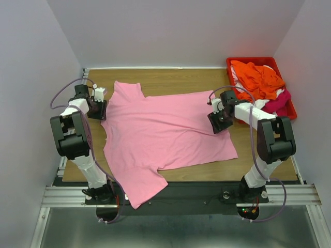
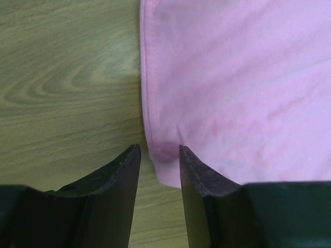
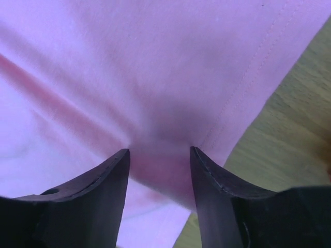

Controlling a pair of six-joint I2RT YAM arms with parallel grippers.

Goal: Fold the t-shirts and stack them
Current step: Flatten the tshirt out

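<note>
A light pink t-shirt [image 1: 165, 129] lies spread flat on the wooden table [image 1: 176, 77], one sleeve hanging over the near edge. My left gripper [image 1: 101, 109] is low at the shirt's left edge. In the left wrist view it [image 2: 159, 151] stands open, with a corner of the pink cloth [image 2: 238, 77] lying between the fingers. My right gripper [image 1: 216, 123] is low over the shirt's right hem. In the right wrist view it [image 3: 159, 152] is open too, straddling a small raised bump of pink cloth [image 3: 129, 62]. An orange t-shirt [image 1: 261, 77] and a magenta t-shirt [image 1: 279, 102] sit in the bin.
A red plastic bin [image 1: 248, 61] stands at the back right corner and holds the crumpled shirts, with a bit of white cloth [image 1: 260, 103] among them. Grey walls close in the table on three sides. Bare wood shows behind and right of the pink shirt.
</note>
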